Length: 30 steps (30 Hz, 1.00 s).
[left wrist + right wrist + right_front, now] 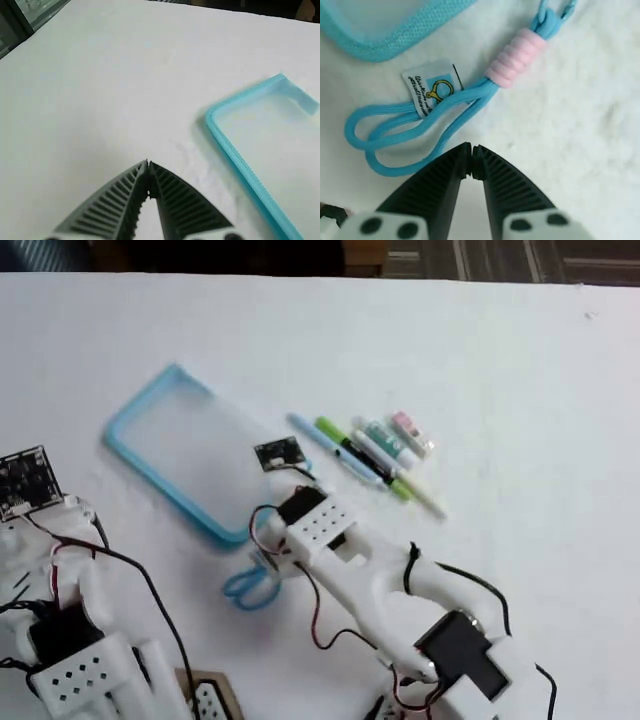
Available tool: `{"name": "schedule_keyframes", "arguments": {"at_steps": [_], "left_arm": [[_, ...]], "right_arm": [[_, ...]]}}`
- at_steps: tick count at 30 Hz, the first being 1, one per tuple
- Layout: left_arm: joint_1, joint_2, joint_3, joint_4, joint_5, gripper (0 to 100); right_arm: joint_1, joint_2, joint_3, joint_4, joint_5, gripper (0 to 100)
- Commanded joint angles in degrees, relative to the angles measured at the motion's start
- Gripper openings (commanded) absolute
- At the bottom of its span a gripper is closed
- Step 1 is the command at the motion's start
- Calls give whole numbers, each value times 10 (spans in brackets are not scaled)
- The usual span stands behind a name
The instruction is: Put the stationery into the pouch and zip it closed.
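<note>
Although both arms sit low over the white table [500, 370], neither holds anything. The right gripper [471, 161] has its two dark ribbed fingers pressed together at the tips, with nothing between them. It hangs just short of a looped blue cord [415, 130] that lies flat on the table. The cord runs through a pink ribbed bead [516, 57] and carries a small white tag [431, 89] near the loops. In the high view the cord [250, 587] lies beside the pouch's corner nearest the arms, and the right arm [400, 590] stretches in from the near edge toward it.

The left gripper [148, 172] is likewise pinched to a closed point and empty. It sits above bare table, with the pouch's blue mesh border [235, 155] off to one side and well apart from it. The left arm [70, 640] is folded back by the table's near left corner.

The pouch [190, 450] is a clear, flat sleeve with a light blue rim. It lies slantwise, left of the table's middle, and whether its zip is open cannot be told. The stationery [365, 455] lies outside it, near the middle of the table and just beside the pouch's right end. It is a tight row of slim pieces side by side, among them a blue pen [318, 440], a green marker [340, 440] and a small pink piece [408, 428].
</note>
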Motion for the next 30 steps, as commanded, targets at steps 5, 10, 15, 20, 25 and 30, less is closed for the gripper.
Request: {"name": "schedule_keyframes", "arguments": {"at_steps": [5, 10, 15, 20, 25, 30], "left_arm": [[3, 4, -25, 0, 2, 31], [3, 4, -25, 0, 1, 31], [3, 4, -25, 0, 1, 31], [0, 4, -25, 0, 1, 31], [0, 4, -25, 0, 1, 31], [0, 4, -25, 0, 1, 31]], "right_arm": [[2, 1, -95, 9, -86, 141], [-33, 60, -157, 58, -138, 321], [-67, 213, -287, 122, -195, 291], [-72, 385, -415, 237, -233, 290], [-70, 466, -522, 334, -233, 248], [-53, 474, -531, 337, -205, 31]]}}
